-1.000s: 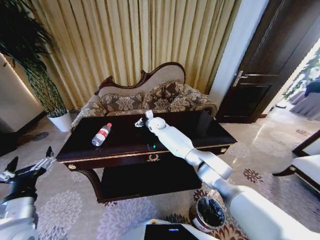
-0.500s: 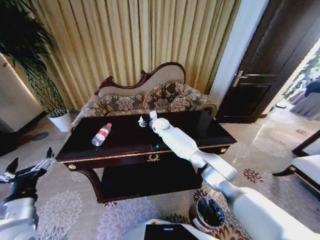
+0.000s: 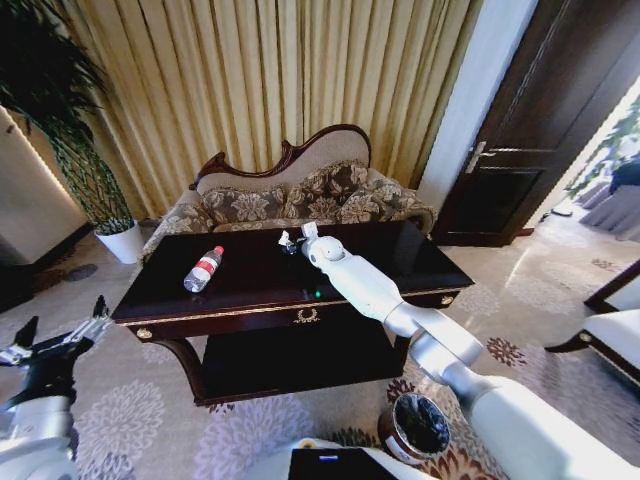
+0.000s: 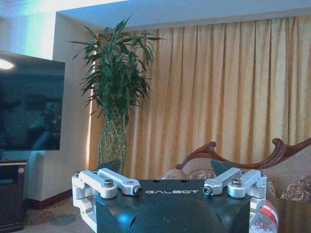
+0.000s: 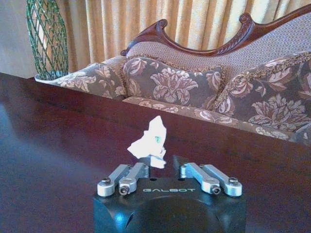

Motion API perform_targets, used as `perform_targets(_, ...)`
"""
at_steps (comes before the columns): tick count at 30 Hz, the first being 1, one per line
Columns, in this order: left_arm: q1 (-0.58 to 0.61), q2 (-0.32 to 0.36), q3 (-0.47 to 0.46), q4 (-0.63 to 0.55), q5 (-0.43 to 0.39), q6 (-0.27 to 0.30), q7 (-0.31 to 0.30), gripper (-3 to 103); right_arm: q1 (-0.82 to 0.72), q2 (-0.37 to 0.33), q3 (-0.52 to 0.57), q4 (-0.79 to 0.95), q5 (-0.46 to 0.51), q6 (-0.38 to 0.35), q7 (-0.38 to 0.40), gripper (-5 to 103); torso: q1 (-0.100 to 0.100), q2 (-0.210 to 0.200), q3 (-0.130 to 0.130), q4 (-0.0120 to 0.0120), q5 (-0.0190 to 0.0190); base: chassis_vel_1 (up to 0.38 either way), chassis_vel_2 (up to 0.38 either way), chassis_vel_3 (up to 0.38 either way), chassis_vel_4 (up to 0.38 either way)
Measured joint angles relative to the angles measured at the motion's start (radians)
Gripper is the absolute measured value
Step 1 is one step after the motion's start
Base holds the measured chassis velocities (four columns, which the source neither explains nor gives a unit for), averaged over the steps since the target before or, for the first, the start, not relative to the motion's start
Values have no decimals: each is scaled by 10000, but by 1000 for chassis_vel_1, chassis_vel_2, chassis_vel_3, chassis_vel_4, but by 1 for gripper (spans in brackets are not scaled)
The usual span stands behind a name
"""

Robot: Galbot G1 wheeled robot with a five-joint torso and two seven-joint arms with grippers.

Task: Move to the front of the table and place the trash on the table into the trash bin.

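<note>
Right hand (image 5: 167,174) reaches over the surface (image 3: 250,285) to the white scrap (image 5: 149,141) near its back edge; fingers nearly closed, scrap between their tips. Advise lifting the scrap, then carrying it to the bin. Bottle (image 3: 203,268) lies toward the left edge, well clear. Bin (image 3: 418,428) stands on the floor off the front right corner. Left hand (image 3: 55,340) parked low, fingers apart.
</note>
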Motion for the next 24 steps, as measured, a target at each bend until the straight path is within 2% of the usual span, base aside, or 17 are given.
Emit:
perform_targets(2, -9, 7, 4, 0, -1, 0, 4, 100, 4, -156, -1, 150, 27, -15, 0, 38, 0, 0, 0, 0, 0, 0, 0, 0, 0)
perform_targets(4, -11, 11, 8, 0, -2, 0, 6, 100, 1, -191, 0, 175, 30, -16, 0, 38, 0, 0, 0, 0, -1, 0, 0, 0, 0)
perform_targets(5, -17, 22, 13, 0, -3, 0, 11, 100, -8, -252, 1, 226, 45, -16, 0, 49, 0, 1, 0, -2, 0, 0, 0, 0, 0)
perform_targets(6, -17, 22, 13, 0, -3, 0, 11, 100, -8, -252, 1, 226, 45, -16, 0, 49, 0, 1, 0, -2, 0, 0, 0, 0, 0)
perform_targets(8, -25, 33, 15, 0, -9, 0, 14, 100, -7, -332, 8, 279, 93, -18, 0, 60, 0, 0, 0, -1, 0, 0, 0, 0, 0)
perform_targets(9, -25, 33, 15, 0, -11, 0, 15, 100, 1, -343, 8, 278, 104, -18, 0, 60, 0, 0, 0, -1, 0, 0, 0, 0, 0)
perform_targets(10, -23, 33, 15, 0, -12, 0, 16, 100, 30, -359, 8, 278, 111, -18, 0, 65, 0, 0, 1, -2, 1, 0, 0, 0, 0)
perform_targets(11, -23, 33, 15, 0, -12, 0, 16, 100, 30, -359, 8, 278, 111, -18, 0, 65, 0, 0, 1, -2, 1, 0, 0, 0, 0)
perform_targets(14, -18, 103, -7, 0, -27, -1, 16, 100, 161, -236, 10, 89, 157, 23, 0, 83, 0, 0, 0, -1, 0, 0, 0, 0, 0)
perform_targets(15, -18, 103, -7, 0, -27, -1, 16, 100, 161, -236, 10, 89, 157, 23, 0, 83, 0, 0, 0, -1, 0, 0, 0, 0, 0)
perform_targets(17, -41, 122, -12, 0, -33, 0, 14, 100, 211, -92, 15, -58, 179, 59, 0, 93, 0, 0, 0, 1, 0, 0, 0, 0, 0)
perform_targets(20, -31, 76, -7, 0, -36, 4, 8, 100, 221, 44, 32, -90, 212, 67, 0, 99, 0, 0, 0, 1, -1, 0, 0, 0, 0)
perform_targets(24, -6, 12, -4, 0, -28, 6, 8, 100, 192, 230, 67, -91, 244, 68, 0, 100, 0, 0, 0, 0, -1, 0, 0, 0, 0)
